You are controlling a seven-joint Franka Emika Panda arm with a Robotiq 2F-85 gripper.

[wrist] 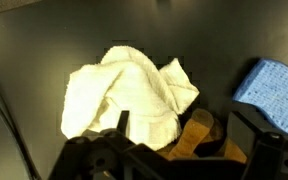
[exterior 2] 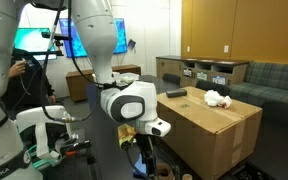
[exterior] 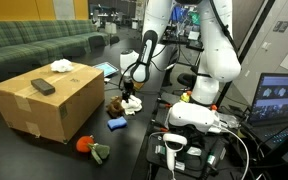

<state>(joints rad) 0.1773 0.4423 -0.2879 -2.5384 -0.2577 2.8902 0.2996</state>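
Dark surface bears a crumpled white cloth, loose because the wide-open gripper above it grips nothing.

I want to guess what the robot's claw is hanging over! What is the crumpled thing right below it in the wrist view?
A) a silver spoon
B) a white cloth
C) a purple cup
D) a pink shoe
B: in the wrist view a crumpled white cloth lies right below the open gripper, with a blue pad off to one side.
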